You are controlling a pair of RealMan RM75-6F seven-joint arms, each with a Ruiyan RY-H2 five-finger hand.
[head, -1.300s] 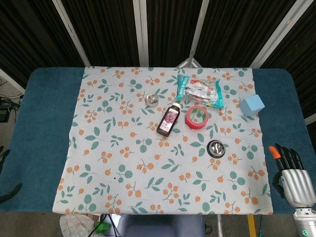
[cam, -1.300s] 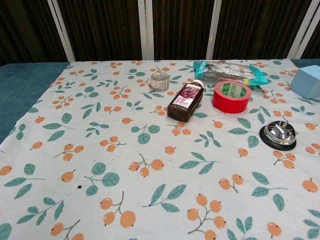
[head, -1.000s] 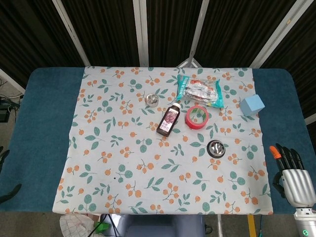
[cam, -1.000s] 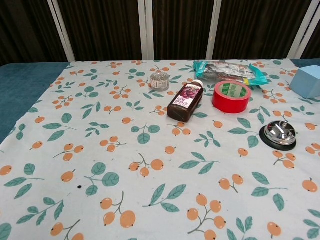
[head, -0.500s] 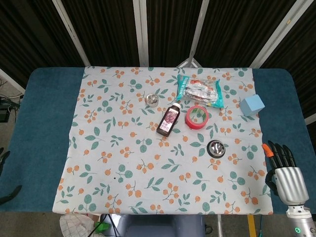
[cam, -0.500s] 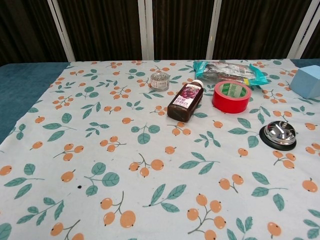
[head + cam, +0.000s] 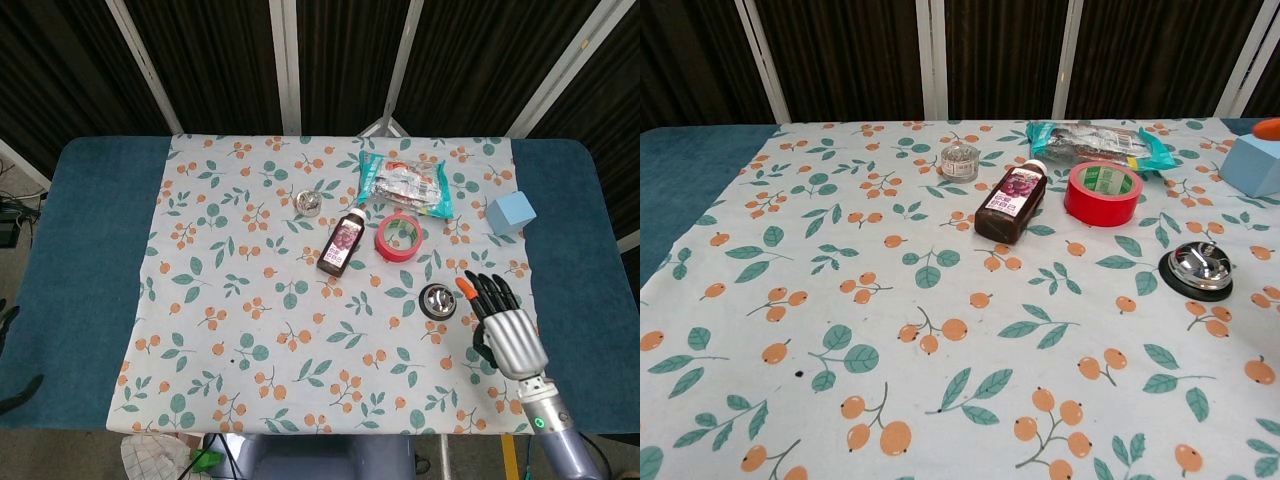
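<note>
Blue felt table (image 7: 90, 250) carries everything, draped with a white cloth (image 7: 230, 300) printed with orange berries and green leaves, spread flat as the work surface; items cluster in its far right quarter, within my right side's reach. My right hand (image 7: 505, 325) hovers over the cloth's right edge, palm down, fingers spread and straight, holding nothing; one fingertip is orange, and that orange tip shows at the right border of the chest view. Nearest thing to it is the call bell (image 7: 437, 300), just beside my fingertips on their left and not touched, sitting upright on its black base with the chrome dome up. My left hand is only partly visible; its dark fingers show at the left edge of the head view. Teal snack packet (image 7: 404, 183) lies flat at the far side, print on it too small to read. Light blue cube (image 7: 510, 212) sits on the cloth, at its right edge. Red tape roll (image 7: 401, 238) lies flat, hole up, green inner liner with writing I can't make out. Dark bottle (image 7: 342, 242) lies on its side, cap pointing away from me, label showing purple fruit, text unreadable. Small round tin (image 7: 309, 202) with a clear lid stands left of the packet, apart from the rest.
</note>
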